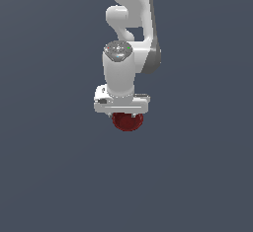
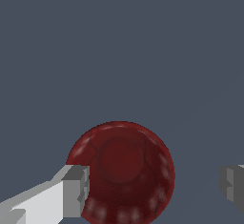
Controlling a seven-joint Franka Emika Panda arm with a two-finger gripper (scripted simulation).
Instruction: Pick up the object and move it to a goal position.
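One small dark red bowl (image 2: 121, 170) lies directly under the gripper (image 2: 155, 185), whose fingers (image 2: 76, 189) stand open on both sides of it; it looks rigid, light and smooth, so gripping across the rim seems best.

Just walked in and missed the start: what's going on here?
A white robot arm is poised directly above a small dark red round shallow bowl on a plain grey surface. Its tool is open. In the wrist view one finger overlaps the bowl's rim and the other stands clear of it. Nothing is gripped yet.
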